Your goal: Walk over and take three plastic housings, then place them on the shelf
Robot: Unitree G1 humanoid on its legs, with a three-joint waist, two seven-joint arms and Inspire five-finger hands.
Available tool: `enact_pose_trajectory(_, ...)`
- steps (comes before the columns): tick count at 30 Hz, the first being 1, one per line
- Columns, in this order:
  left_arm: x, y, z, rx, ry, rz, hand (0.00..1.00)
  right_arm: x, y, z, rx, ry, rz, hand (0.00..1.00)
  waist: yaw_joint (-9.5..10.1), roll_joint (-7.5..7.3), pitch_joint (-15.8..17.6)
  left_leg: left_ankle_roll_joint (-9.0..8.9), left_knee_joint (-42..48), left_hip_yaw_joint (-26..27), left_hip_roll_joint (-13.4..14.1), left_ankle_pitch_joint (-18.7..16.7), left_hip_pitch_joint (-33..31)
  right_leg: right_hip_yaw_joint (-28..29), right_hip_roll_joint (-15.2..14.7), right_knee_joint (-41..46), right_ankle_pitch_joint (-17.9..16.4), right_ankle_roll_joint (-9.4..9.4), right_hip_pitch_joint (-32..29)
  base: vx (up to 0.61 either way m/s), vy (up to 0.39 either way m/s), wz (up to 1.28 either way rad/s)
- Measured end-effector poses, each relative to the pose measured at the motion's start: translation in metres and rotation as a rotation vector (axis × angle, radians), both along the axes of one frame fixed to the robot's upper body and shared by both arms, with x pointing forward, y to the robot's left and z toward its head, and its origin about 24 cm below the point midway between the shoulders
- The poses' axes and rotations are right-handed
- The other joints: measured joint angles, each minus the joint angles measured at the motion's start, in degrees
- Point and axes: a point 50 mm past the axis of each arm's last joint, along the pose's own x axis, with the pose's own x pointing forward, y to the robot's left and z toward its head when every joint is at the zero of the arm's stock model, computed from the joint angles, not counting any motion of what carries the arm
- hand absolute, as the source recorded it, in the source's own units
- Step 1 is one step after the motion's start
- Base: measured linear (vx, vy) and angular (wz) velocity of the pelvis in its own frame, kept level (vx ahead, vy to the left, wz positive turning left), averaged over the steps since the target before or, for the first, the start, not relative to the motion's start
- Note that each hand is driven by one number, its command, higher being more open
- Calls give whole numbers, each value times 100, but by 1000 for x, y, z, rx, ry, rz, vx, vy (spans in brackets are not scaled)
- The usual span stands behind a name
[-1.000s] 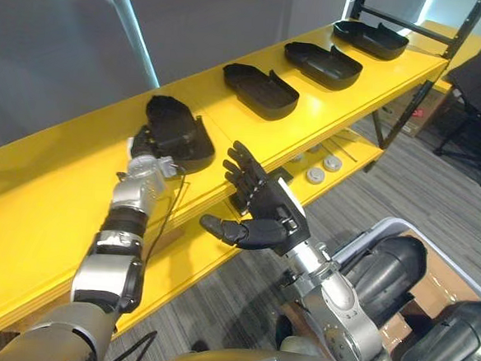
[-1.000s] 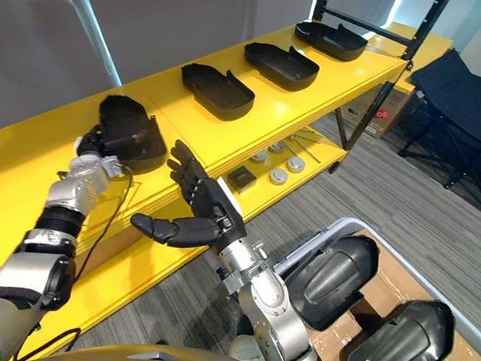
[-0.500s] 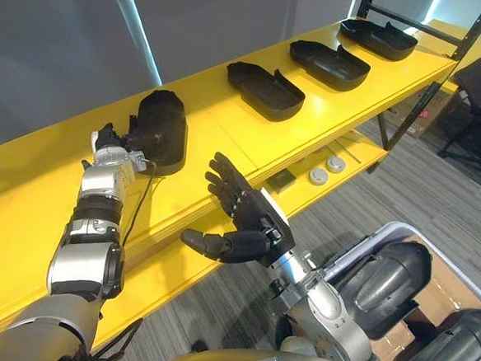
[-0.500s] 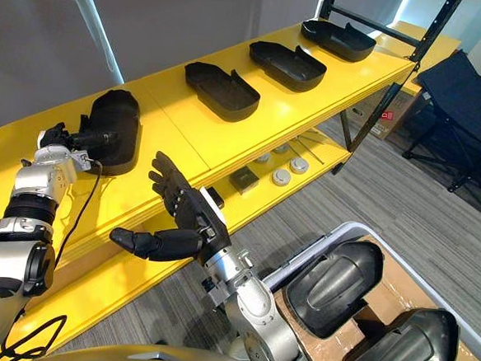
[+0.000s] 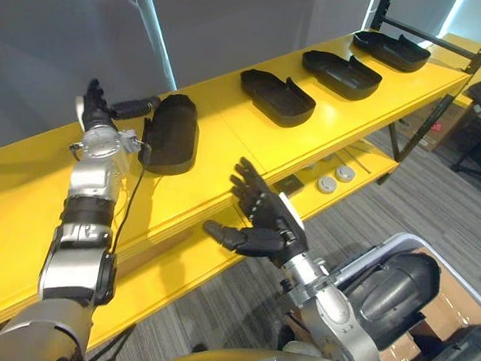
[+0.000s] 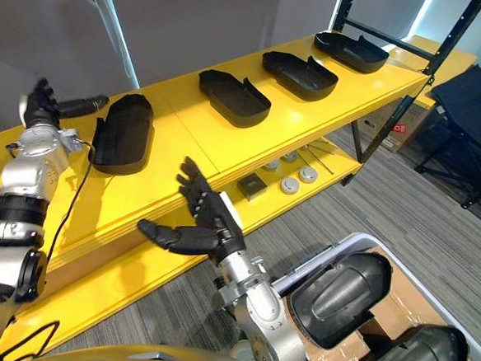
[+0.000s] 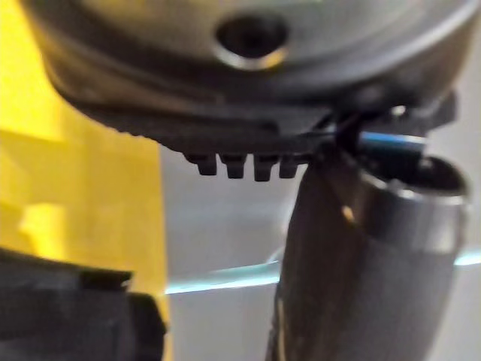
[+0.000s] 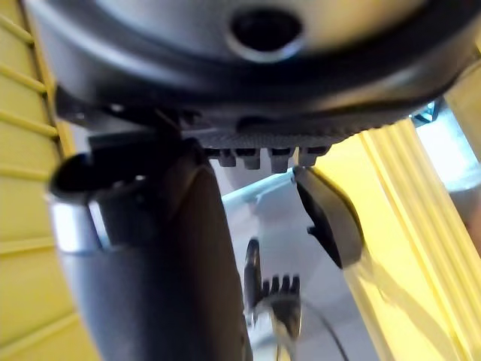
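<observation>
Four black housings [image 5: 277, 97] lie in a row along the shelf [image 5: 335, 121]. The left hand [image 5: 95, 112], fingers spread and empty, sits just beside the end housing [image 5: 171, 133]; the right hand [image 5: 264, 223] hangs open off the front edge. Placing looks about done.

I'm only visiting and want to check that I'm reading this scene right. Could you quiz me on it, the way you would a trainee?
1. True or false: the left hand is gripping the nearest housing.
2. How many black housings lie on the top level of the yellow shelf? A) two B) four C) six
3. Fill in: the right hand hovers in front of the shelf edge with its fingers ____.
Key: 1 false, it is open beside the housing. 2 B. 3 open.
</observation>
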Motion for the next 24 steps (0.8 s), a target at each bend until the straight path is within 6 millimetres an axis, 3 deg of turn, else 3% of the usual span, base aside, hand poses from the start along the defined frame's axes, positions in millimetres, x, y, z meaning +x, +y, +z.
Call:
enact_pose_trajectory(3,-39,6,-10,7,-82,57,100,7,-21,5,-38,-41,-114,100,29,-9,-111,-7,1,-123,0,-12,-6,-147,1,-79,-1,2,107,39,-11,24)
enact_pose_trajectory(5,-87,-6,-31,-52,-132,107,100,12,-43,10,-64,-79,-220,100,241,-33,-216,-14,24,-282,-1,-24,-53,-298,-3,-100,-4,6,159,21,-6,31)
enact_pose_trajectory(7,-121,-16,-49,-87,-119,143,100,15,-59,14,-79,-99,-286,100,406,-108,-292,-14,60,-430,-24,-28,-126,-453,-18,-191,-6,9,226,0,-6,38)
enact_pose_trajectory(11,-165,-19,-75,-124,-73,195,100,24,-72,27,-118,-168,-357,100,736,-134,-305,-6,145,-733,-60,0,-235,-719,-54,-197,-62,28,299,-47,-7,38)
enact_pose_trajectory(12,-174,-25,-38,-49,-365,-51,100,46,-96,45,-149,-253,-443,100,782,-387,-102,46,145,-875,-112,82,-360,-869,-82,-195,-61,48,287,-55,0,11)
enact_pose_trajectory(18,-173,-28,-39,-56,-364,-63,100,45,-97,44,-150,-248,-445,100,768,-404,-80,46,149,-888,-112,82,-376,-876,-81,-195,-61,48,283,0,0,1)
enact_pose_trajectory(24,-156,-68,-52,-179,-343,-274,100,50,-101,28,-187,-187,-421,100,790,-473,100,62,155,-914,-115,94,-512,-890,-128,-74,-71,42,155,0,0,2)
